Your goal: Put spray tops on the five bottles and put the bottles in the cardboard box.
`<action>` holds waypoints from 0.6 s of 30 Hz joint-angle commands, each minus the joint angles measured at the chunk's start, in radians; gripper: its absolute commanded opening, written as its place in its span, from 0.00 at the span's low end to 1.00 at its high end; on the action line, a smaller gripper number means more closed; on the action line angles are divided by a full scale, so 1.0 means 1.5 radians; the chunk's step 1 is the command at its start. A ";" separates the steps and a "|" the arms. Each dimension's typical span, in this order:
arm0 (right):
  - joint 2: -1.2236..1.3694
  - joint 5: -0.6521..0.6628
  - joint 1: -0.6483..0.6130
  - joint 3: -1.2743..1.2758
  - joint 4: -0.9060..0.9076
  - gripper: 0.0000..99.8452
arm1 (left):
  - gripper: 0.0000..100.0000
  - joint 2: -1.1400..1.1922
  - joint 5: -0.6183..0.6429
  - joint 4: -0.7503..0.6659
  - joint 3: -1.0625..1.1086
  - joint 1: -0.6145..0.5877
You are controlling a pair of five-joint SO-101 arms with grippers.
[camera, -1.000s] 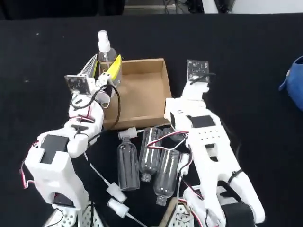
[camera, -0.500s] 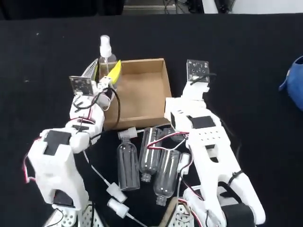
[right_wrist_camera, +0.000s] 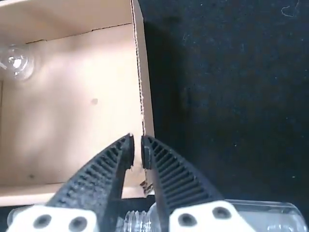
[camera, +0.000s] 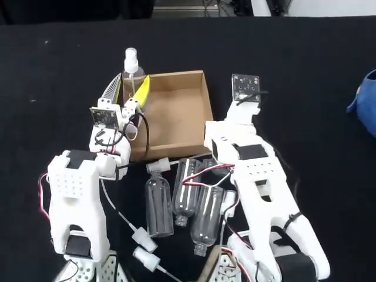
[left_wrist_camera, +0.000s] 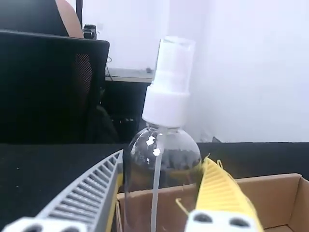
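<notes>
**Spray bottle at the box corner**

Hugged on both sides by the left gripper [camera: 131, 79]: the spray bottle [left_wrist_camera: 164, 154], standing straight up at the far left corner of the cardboard box [camera: 176, 111]. Next, likely: let go inside. Nearly closed and holding nothing: the right gripper [right_wrist_camera: 136, 142], over the box's near right wall.
</notes>
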 commanded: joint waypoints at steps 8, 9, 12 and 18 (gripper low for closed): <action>-0.030 -0.001 -0.010 -0.005 -0.016 0.01 | 0.19 0.001 -0.008 -0.005 -0.021 0.011; -0.030 -0.001 -0.010 -0.005 -0.016 0.01 | 0.22 0.001 -0.008 -0.005 -0.021 0.011; -0.030 -0.001 -0.010 -0.005 -0.016 0.01 | 0.26 0.001 -0.008 -0.005 -0.010 0.011; -0.030 -0.001 -0.010 -0.005 -0.016 0.01 | 0.26 0.001 -0.008 -0.004 -0.008 0.010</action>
